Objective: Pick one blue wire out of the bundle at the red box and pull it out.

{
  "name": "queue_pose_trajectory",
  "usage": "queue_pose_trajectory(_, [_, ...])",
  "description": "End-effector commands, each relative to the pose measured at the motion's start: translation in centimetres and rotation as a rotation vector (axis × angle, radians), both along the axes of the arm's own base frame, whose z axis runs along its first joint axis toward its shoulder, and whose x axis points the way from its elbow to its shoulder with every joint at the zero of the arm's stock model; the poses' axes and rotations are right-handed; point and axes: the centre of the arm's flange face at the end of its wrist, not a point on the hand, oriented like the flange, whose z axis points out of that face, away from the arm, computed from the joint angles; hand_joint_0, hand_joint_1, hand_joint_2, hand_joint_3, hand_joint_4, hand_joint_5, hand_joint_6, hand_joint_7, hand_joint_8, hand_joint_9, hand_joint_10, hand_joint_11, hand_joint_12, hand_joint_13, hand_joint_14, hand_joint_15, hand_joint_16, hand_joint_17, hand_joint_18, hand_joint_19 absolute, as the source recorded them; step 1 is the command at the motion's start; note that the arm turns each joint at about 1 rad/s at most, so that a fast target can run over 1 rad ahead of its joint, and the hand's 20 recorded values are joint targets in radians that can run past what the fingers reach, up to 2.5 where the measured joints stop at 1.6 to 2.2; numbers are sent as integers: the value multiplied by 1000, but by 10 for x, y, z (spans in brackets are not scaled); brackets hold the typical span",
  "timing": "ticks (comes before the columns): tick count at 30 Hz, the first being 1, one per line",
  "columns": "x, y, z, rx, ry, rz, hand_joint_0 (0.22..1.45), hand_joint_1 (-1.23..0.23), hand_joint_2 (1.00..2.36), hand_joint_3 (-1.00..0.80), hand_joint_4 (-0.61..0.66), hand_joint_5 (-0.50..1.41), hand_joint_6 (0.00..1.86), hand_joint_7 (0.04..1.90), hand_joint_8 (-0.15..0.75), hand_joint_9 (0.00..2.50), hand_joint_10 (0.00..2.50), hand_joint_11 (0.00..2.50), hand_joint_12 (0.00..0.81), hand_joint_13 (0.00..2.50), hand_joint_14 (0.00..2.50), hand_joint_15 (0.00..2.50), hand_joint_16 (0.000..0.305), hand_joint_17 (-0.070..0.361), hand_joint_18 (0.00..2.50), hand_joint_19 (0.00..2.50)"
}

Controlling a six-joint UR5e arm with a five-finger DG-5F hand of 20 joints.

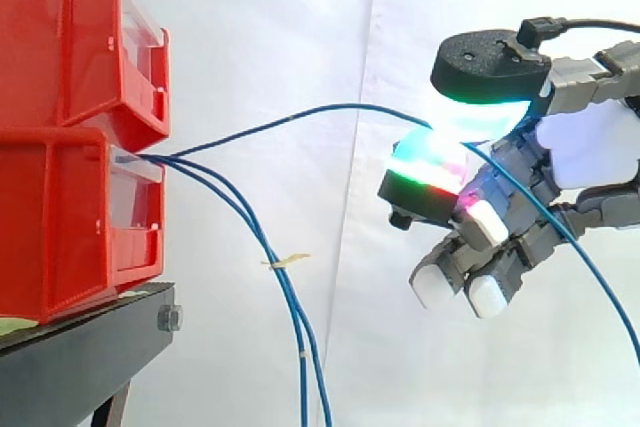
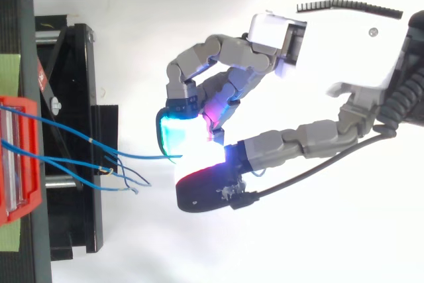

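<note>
Side view: the robot hand reaches in from the right. Two glowing pads are pressed together on one blue wire. The remaining fingers curl below the pinch with their white tips tucked under. On the far side of the pinching pads, the held wire arcs slightly downward to the gap between two stacked red bins, which sit on a black stand. Behind the pads, the same wire trails down past the curled fingers toward the lower right. Two more blue wires leave that same gap and hang down, well clear of the fingers. One of them carries a small tan tag.

Top view: the hand comes in from the right. A cyan pad and a red-lit pad close on the held blue wire. That wire runs straight away from the pads to the red bin at the left edge, crossing the black stand. Just beyond the pads, the loose blue wires hang free, not touching the hand.
</note>
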Motion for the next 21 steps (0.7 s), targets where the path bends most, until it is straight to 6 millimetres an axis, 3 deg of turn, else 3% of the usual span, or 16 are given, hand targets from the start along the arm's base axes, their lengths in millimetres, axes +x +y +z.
queue_pose_trajectory(1, [0,0,1,0,-1,0,597,-757,1018,-61,100,-116,944,1132,403,962,14,685,480,723,15,408,64,143,706,421])
queue_pose_trajectory(21, [0,0,0,0,0,0,598,-764,1019,-57,101,-115,944,1118,413,1019,15,710,477,786,14,428,61,137,761,472])
